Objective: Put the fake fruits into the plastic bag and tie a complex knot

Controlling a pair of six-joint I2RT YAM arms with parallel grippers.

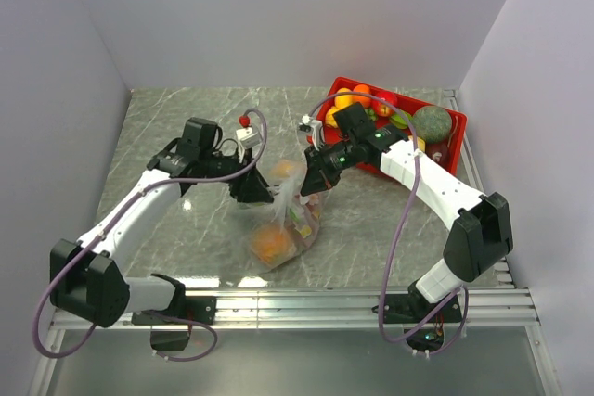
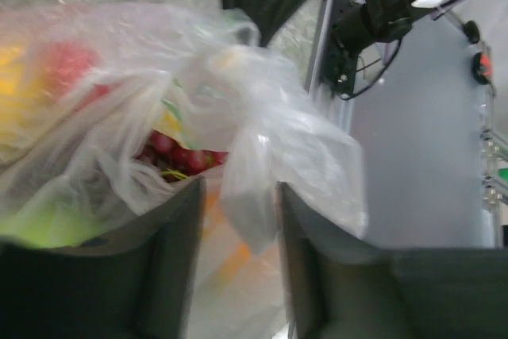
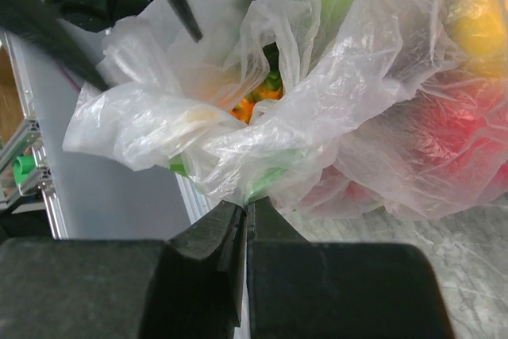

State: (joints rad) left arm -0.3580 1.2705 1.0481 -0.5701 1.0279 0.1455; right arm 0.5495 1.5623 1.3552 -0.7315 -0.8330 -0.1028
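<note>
Top external: red tray behind plastic bag; right tool pinches it, left tool apart.

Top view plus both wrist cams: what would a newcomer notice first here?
The clear plastic bag at centre, bulging with fake fruits, draws the eye first. The right tool is pinched shut on a fold of its gathered neck, while the left tool stands open with a loose flap of film hanging between its jaws. At far right, a red tray holds more of them.
</note>
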